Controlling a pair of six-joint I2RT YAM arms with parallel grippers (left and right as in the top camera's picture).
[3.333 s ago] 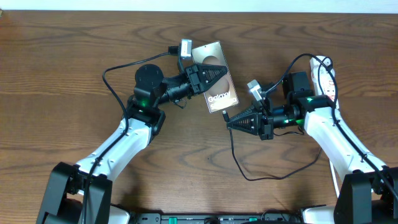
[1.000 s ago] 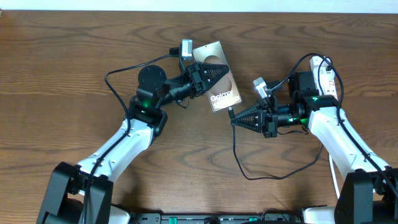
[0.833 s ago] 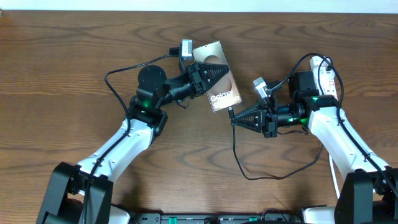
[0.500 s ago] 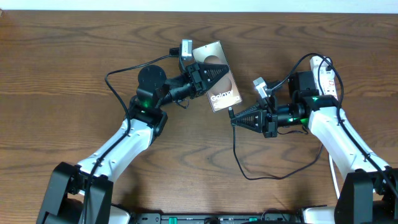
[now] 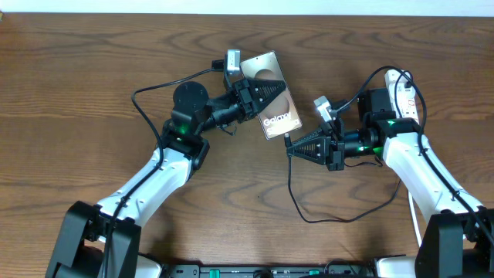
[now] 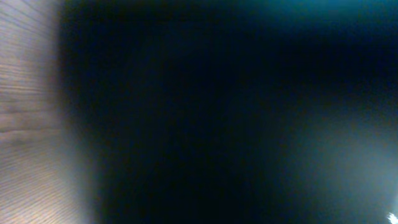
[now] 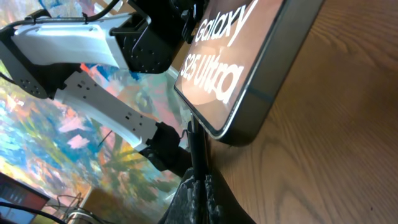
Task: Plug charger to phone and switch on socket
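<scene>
Phone: one (image 5: 279, 120), a glossy bronze slab held at a slant well above the worktop (image 5: 85, 69), its lettered end toward the right arm.
Phone writing: white "Galaxy" reads from overhead; the right wrist view gives the whole line, "Galaxy S25 Ultra".
Charger: one thin black cable; its small tip (image 7: 196, 144) sits right at the phone's lower edge, by the corner. Whether it has entered the port cannot be told.
Cable run: from the tip it drops away from the phone, loops across the wood and swings back up toward the right arm.
Right claw: (image 5: 291, 149) one, just beside the phone's lettered end, pinched narrow around the charger tip.
Left claw: (image 5: 272, 90) one, lying across the phone's upper half, closed down and holding the phone.
Socket: one white power strip (image 5: 407, 89), well to the right of the phone behind the right arm, with a black plug in its far end and red marks too small to read.
Arms: two, white with black joints, one reaching the phone from each side.
Overhead only: the whole layout, the power strip and the cable loop.
Right wrist only: the full model name and the tip against the phone's rim.
Left wrist: almost wholly a dark blur, with a strip of wood grain down its left edge.
</scene>
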